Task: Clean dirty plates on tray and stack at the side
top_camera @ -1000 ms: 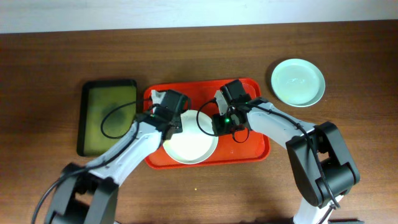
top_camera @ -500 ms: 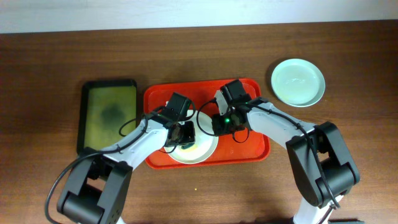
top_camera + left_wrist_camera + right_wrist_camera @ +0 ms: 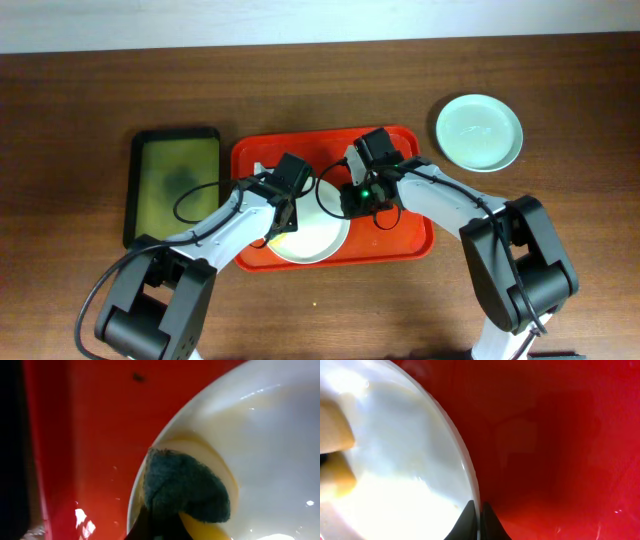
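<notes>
Right pincer: pressed together on the right rim of the white plate, apparently to keep the plate from sliding while it is scrubbed. Left pincer: pinching a sponge, dark scrub face up on the plate's left inner edge, where its yellow foam curves along the rim, so the wiping is judged to be under way. White plate: lying flat in the lower middle of the red tray, with its near edge at the tray's front rim. Mint-blue plate: on the table, beyond the tray's upper right corner, well apart, looking clean and probably the start of the side stack. Dark green tray: just left of the red tray. No third plate is in view.
</notes>
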### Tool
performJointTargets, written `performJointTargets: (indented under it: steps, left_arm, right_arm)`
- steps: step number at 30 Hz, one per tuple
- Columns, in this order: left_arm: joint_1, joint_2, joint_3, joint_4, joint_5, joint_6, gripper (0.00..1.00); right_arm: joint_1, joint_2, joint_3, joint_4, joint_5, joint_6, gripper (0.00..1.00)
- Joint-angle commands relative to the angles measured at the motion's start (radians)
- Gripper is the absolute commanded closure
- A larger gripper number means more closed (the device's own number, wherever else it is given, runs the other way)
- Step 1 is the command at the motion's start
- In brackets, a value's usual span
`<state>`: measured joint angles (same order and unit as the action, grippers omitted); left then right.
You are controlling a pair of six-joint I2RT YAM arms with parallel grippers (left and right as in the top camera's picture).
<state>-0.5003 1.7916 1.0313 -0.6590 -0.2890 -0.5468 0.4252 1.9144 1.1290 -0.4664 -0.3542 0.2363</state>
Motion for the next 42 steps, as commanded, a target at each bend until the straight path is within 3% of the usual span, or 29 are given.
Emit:
performJointTargets:
  steps: [1, 9, 16, 19, 24, 32, 36, 37, 42]
  left_arm:
    - [0.019, -0.008, 0.005, -0.019, -0.191, -0.006, 1.0]
    - [0.019, -0.18, 0.015, -0.005, -0.176, -0.045, 1.0]
    - [0.052, -0.35, 0.015, -0.02, -0.171, -0.044, 1.0]
    - [0.102, -0.38, 0.015, -0.039, -0.17, -0.044, 1.0]
    - [0.256, -0.386, 0.015, -0.072, -0.074, -0.044, 1.0]
    - [0.502, -0.386, 0.015, -0.126, 0.037, -0.044, 1.0]
    - [0.541, -0.386, 0.014, -0.14, 0.04, -0.044, 1.0]
    - [0.541, -0.386, 0.014, -0.14, 0.039, -0.044, 1.0]
    - [0.541, -0.386, 0.014, -0.143, 0.039, -0.044, 1.0]
  right_arm:
    - [-0.006, 0.005, -0.005, -0.012, 0.025, -0.005, 0.96]
    - [-0.006, 0.004, 0.017, -0.061, 0.021, -0.005, 0.96]
    - [-0.005, -0.026, 0.187, -0.246, 0.039, -0.082, 0.96]
    - [-0.001, -0.042, 0.288, -0.373, 0.14, -0.103, 0.96]
    - [0.07, -0.051, 0.532, -0.618, 0.517, -0.132, 0.96]
    - [0.325, -0.051, 0.737, -0.757, 1.35, -0.158, 0.96]
    - [0.457, -0.051, 0.742, -0.745, 1.633, -0.462, 0.96]
    - [0.502, -0.051, 0.742, -0.718, 1.715, -0.62, 0.96]
    - [0.566, -0.051, 0.742, -0.613, 1.797, -0.983, 0.96]
